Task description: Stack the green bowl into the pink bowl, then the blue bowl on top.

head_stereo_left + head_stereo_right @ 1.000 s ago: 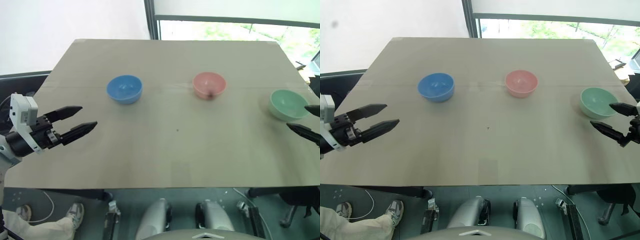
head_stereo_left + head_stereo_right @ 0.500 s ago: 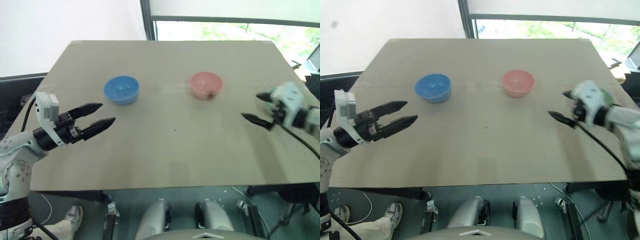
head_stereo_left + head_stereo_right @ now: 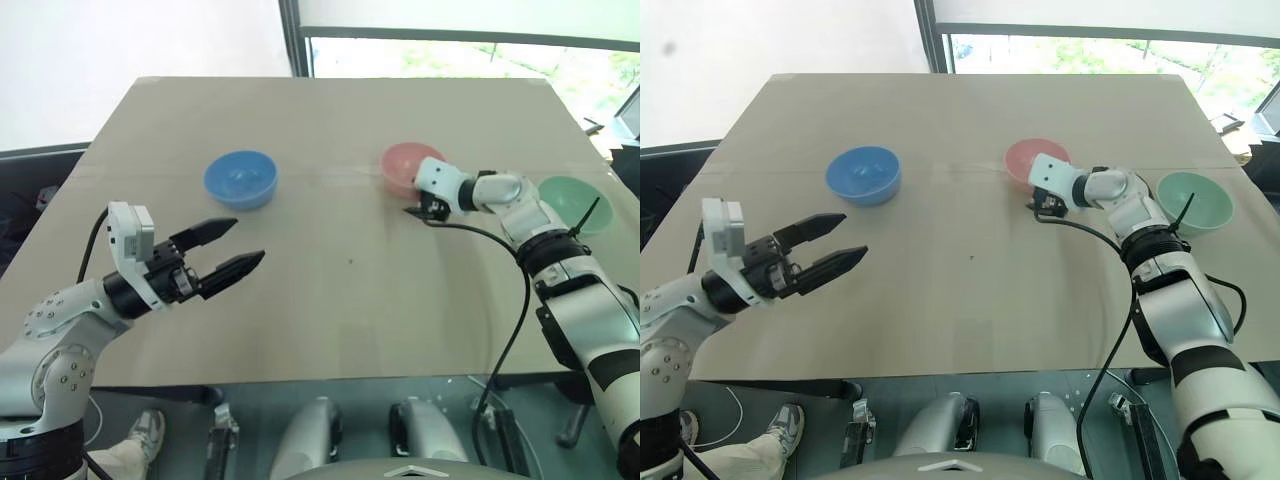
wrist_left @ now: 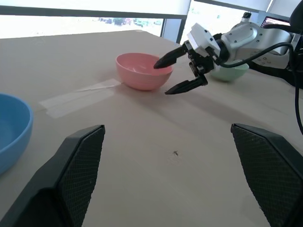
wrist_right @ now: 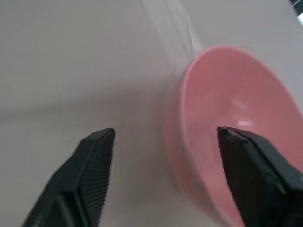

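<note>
Three bowls stand in a row on the tan table (image 3: 350,310). The blue bowl (image 3: 240,179) is on the left, the pink bowl (image 3: 400,160) in the middle and the green bowl (image 3: 573,203) on the right. My right gripper (image 4: 162,78) is open at the pink bowl's near rim. One finger (image 5: 251,161) is over the bowl's inside and the other finger (image 5: 94,161) is outside its wall. My left gripper (image 3: 248,241) hangs open and empty over the table, nearer than the blue bowl.
A strip of clear tape (image 4: 80,92) lies on the table between the blue and pink bowls. A black cable (image 3: 515,300) loops off my right arm and hangs past the table's front edge. The window frame stands behind the far edge.
My right arm swung left from beside the green bowl to the pink bowl's rim, its jaws narrowing a little. My left gripper drifted right. The bowls stayed put.
</note>
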Action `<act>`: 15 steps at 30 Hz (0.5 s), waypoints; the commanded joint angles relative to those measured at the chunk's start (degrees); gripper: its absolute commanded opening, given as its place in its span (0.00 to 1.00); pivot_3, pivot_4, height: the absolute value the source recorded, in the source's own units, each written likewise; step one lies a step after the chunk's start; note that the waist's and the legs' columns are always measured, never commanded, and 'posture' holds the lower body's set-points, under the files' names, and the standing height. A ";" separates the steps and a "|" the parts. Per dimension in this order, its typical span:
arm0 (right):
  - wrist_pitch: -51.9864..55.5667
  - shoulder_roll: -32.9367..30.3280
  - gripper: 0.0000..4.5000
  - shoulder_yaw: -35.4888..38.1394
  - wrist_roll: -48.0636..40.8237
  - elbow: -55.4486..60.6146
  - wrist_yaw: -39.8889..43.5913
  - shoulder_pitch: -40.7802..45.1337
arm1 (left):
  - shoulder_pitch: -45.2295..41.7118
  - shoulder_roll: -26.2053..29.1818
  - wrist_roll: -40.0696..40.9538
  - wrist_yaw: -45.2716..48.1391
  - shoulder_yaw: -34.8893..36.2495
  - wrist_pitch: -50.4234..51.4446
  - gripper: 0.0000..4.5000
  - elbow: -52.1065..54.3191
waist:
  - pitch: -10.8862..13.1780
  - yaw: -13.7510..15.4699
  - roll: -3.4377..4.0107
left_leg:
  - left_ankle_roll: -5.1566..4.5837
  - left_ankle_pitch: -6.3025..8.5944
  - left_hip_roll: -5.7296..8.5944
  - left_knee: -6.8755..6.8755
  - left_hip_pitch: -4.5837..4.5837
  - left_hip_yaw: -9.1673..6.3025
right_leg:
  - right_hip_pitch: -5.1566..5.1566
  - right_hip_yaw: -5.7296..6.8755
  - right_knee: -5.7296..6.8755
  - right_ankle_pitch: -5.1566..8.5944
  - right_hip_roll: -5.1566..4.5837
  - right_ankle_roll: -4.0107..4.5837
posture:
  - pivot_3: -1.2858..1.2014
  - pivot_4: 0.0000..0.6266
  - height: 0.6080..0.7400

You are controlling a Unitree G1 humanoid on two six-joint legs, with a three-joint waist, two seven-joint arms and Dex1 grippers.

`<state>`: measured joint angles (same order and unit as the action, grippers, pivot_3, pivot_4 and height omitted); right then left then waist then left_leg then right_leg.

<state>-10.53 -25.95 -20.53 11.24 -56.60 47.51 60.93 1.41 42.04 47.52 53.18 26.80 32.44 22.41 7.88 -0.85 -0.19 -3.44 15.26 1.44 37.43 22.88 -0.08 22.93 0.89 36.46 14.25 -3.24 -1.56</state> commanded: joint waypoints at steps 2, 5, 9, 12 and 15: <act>-5.48 0.54 0.48 0.69 2.31 -4.97 -1.70 4.27 | 1.76 -0.41 2.54 -2.20 2.90 0.04 1.00 4.11 | 0.01 -0.22 0.01 | 0.08 -0.05 -0.03 0.00 -0.06 0.00 | 0.01 0.00 0.11 0.00 0.03 0.00 | 0.52 0.24 1.00; -8.15 1.05 0.23 0.43 4.05 -6.75 -3.17 5.17 | 2.55 -0.68 3.20 -3.23 2.75 -0.04 1.00 5.05 | 0.02 -0.35 0.01 | 0.23 -0.13 -0.08 -0.01 -0.18 -0.01 | 0.01 0.00 0.31 0.01 0.07 0.01 | 0.52 0.24 1.00; -11.08 1.24 0.02 0.25 6.11 -7.22 -5.13 5.66 | 2.50 -0.75 3.60 -3.97 2.21 -0.21 1.00 5.12 | 0.02 -0.57 0.01 | 0.37 -0.22 -0.14 -0.02 -0.26 -0.02 | 0.01 0.00 0.44 -0.04 0.12 0.09 | 0.52 0.24 1.00; -12.68 1.16 0.02 0.56 6.62 -6.49 -5.59 5.91 | 1.72 -0.78 3.34 -4.04 1.53 -0.49 1.00 4.25 | 0.02 -0.62 0.01 | 0.37 -0.23 -0.14 -0.01 -0.27 -0.03 | 0.01 0.00 0.46 -0.06 0.12 0.12 | 0.52 0.24 1.00; -13.91 0.33 0.02 1.61 5.38 -2.64 -3.89 5.08 | 0.53 -0.94 3.10 -4.22 0.63 -0.52 1.00 3.51 | 0.02 -0.66 0.02 | 0.37 -0.23 -0.13 -0.02 -0.26 -0.04 | 0.01 0.00 0.44 -0.07 0.12 0.12 | 0.52 0.24 1.00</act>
<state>-22.67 -24.44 -20.80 17.79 -63.44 42.97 64.61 2.72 41.11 49.93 49.06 27.23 32.69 25.70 7.90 -1.51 -0.17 -3.07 15.03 1.31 37.41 22.63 -0.12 22.95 0.89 36.90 14.19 -3.12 -1.44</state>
